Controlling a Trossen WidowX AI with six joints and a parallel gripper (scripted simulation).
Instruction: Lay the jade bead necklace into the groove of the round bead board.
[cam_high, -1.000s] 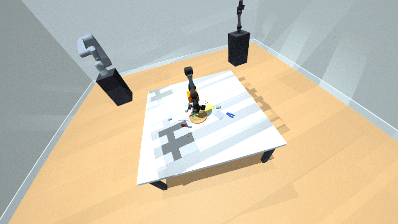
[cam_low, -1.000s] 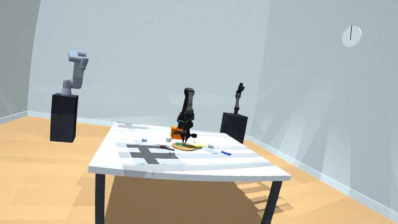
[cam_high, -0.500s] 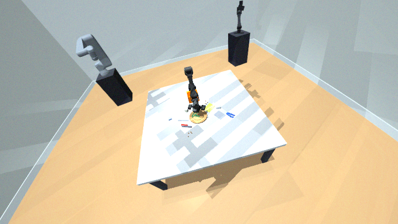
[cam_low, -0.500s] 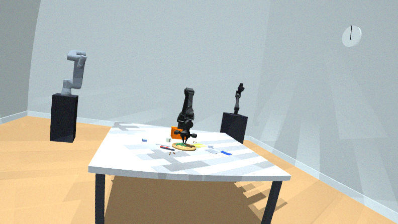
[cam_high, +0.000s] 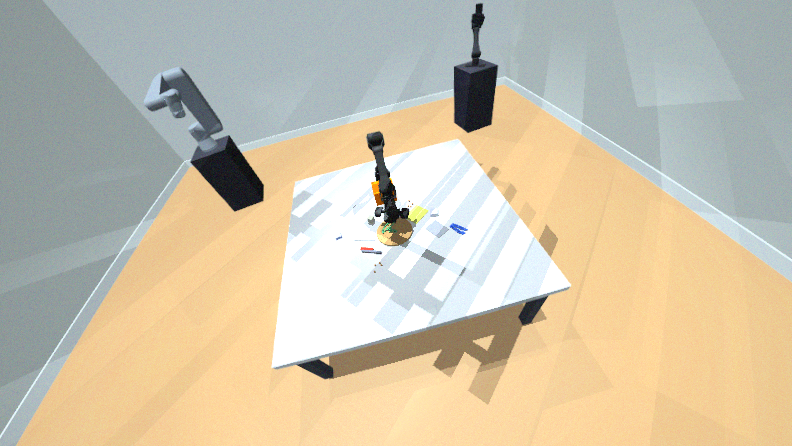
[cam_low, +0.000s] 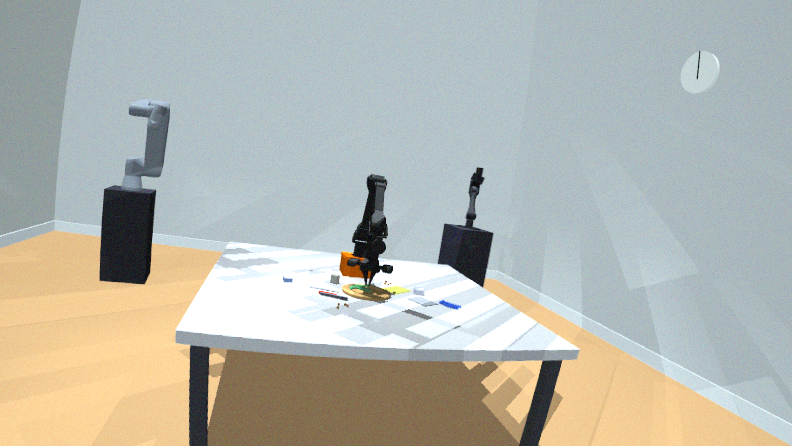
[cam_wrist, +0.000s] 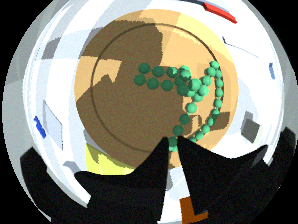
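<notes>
Jade bead necklace is lying bunched on the round bead board, partly along its groove. The claw is pinching the strand near the board's rim.

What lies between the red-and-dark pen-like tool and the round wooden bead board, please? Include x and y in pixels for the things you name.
A thin pale rod (cam_high: 364, 240) lies between the red-and-dark pen-like tool (cam_high: 368, 249) and the round wooden bead board (cam_high: 394, 241), seen in the top view.

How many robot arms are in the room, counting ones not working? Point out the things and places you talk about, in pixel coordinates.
3. A black arm (cam_high: 380, 163) (cam_low: 379, 204) reaches over the white table (cam_high: 332, 310) (cam_low: 266, 332); a grey arm (cam_high: 199, 102) (cam_low: 156, 141) and a slim dark arm (cam_high: 475, 41) (cam_low: 471, 204) each stand on a dark pedestal behind it.
</notes>
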